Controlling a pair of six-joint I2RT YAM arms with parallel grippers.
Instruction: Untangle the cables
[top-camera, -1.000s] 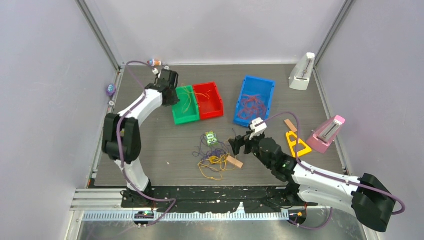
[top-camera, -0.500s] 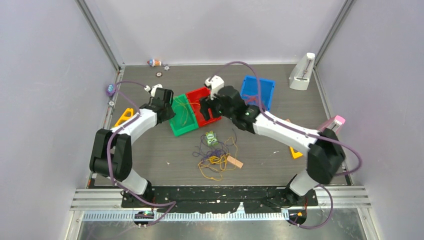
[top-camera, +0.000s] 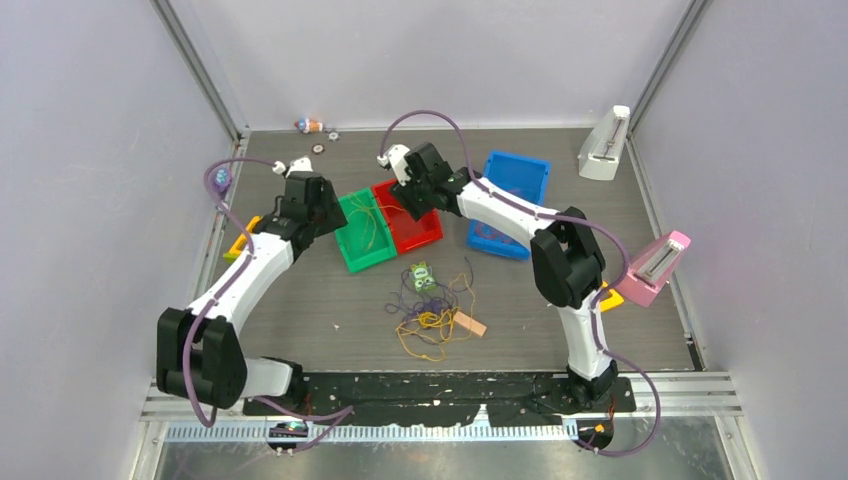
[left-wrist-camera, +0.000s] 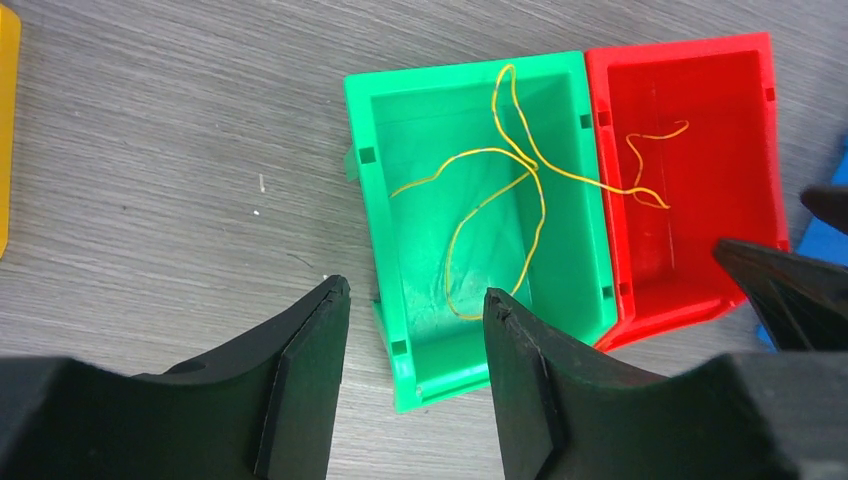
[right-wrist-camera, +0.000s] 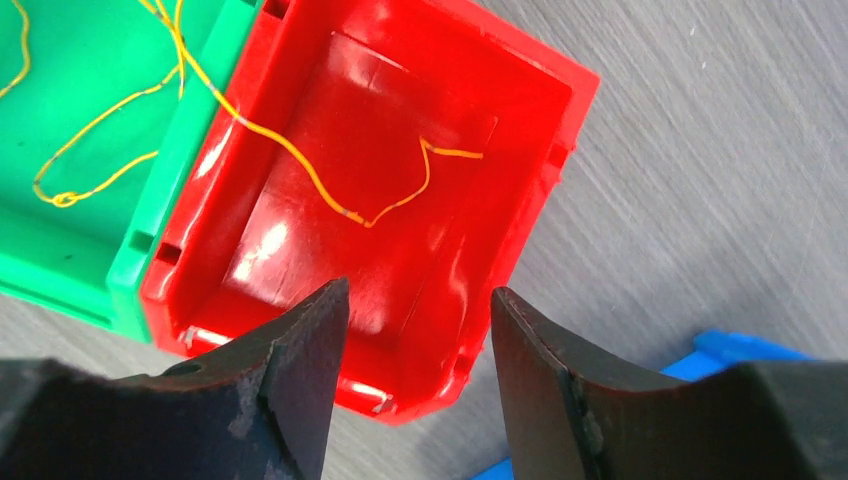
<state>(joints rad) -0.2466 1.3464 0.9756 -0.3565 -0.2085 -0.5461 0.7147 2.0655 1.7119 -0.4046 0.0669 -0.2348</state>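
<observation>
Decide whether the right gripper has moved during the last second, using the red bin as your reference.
Yes. The right gripper swung farther out and leftward, from beside the cable tangle to above the red bin.

The left wrist view shows only a sliver of the blue bin (left-wrist-camera: 838, 232) at its right edge, and of a yellow thing (left-wrist-camera: 6, 120) at its left edge. The right wrist view cuts off the green bin (right-wrist-camera: 90, 60). From the top, the cables (top-camera: 432, 312) in the pile are too thin to tell apart. The right arm (top-camera: 568, 262) hides most of a yellow triangle (top-camera: 609, 297).
</observation>
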